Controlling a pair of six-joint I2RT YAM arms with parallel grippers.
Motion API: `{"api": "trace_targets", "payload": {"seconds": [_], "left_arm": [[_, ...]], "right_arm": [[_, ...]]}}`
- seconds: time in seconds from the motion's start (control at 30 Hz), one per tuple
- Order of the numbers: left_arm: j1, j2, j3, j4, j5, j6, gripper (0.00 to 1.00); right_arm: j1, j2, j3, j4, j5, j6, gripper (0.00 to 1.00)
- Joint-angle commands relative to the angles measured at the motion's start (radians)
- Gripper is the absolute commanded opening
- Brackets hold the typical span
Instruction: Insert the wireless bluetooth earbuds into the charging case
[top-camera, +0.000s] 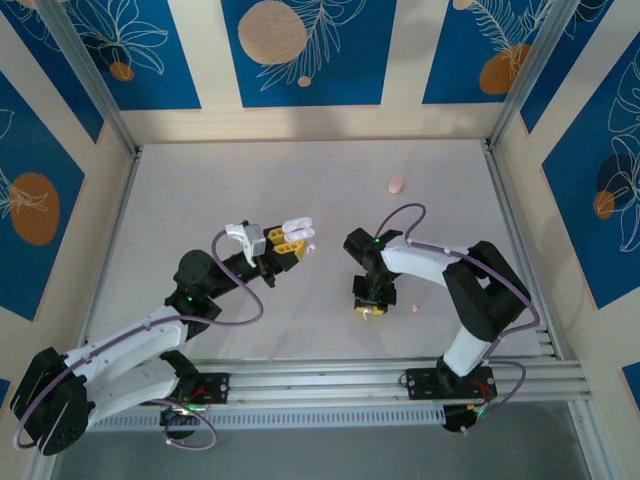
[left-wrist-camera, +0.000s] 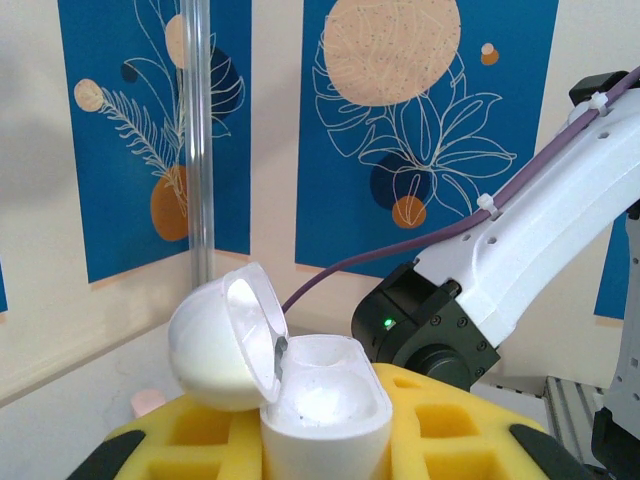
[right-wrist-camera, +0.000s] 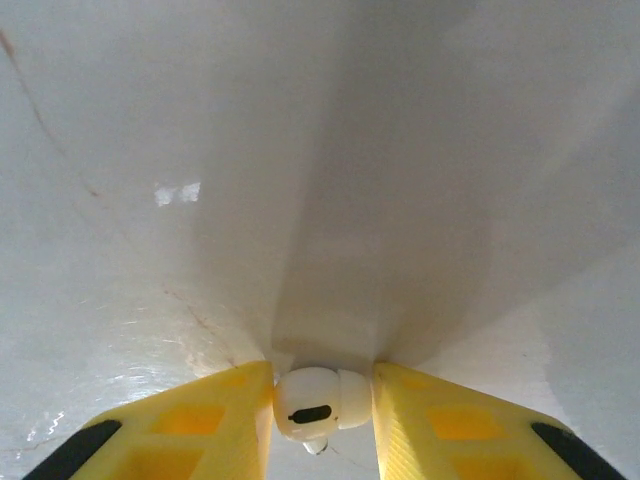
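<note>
White on yellow: clamped the open case (left-wrist-camera: 322, 405) in the left gripper (top-camera: 286, 242), lid (left-wrist-camera: 222, 345) back to bare its sockets; 1 earbud (right-wrist-camera: 312, 402) still unpinched on the table (top-camera: 300, 170) between the right gripper's (top-camera: 368, 308) narrowed fingers (right-wrist-camera: 200, 425), for carrying across.

From above we see bright, even light on the table (top-camera: 300, 180), with only a soft, faint shadow under the right arm (top-camera: 430, 262). In the left wrist view the open case (left-wrist-camera: 322, 405) glows. The inside of its lid (left-wrist-camera: 250, 320) is nearly blown out, while the wall (left-wrist-camera: 120, 130) behind is fairly sharp. In the right wrist view a broad grey shadow fans up the table's middle and a small glare patch sits upper left. The bud (right-wrist-camera: 312, 400) is crisp and the surface beyond it soft.
</note>
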Motion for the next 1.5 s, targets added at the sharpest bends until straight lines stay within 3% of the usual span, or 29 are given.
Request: {"api": "trace_targets", "payload": {"seconds": [0.0,0.63,0.87,1.07,1.27,1.47], "left_arm": [[-0.007,-0.012,-0.001,0.012,0.01,0.004,0.16],[-0.009,0.0,0.001,0.009,0.012,-0.001,0.16],[-0.009,0.019,0.001,0.018,0.009,-0.007,0.16],[-0.009,0.054,0.0,0.051,0.01,-0.019,0.16],[-0.01,0.088,-0.001,0.079,0.008,-0.031,0.16],[-0.013,0.114,0.0,0.092,0.012,-0.036,0.16]], "right_arm": [[0.007,0.017,0.008,-0.012,0.037,0.012,0.34],[0.009,-0.03,0.028,-0.003,0.069,-0.023,0.28],[0.012,-0.237,0.037,0.036,0.092,-0.073,0.28],[0.007,-0.502,0.031,0.183,0.074,-0.122,0.29],[-0.018,-0.698,0.024,0.363,0.001,-0.161,0.29],[-0.076,-0.765,0.025,0.477,-0.151,-0.115,0.3]]}}
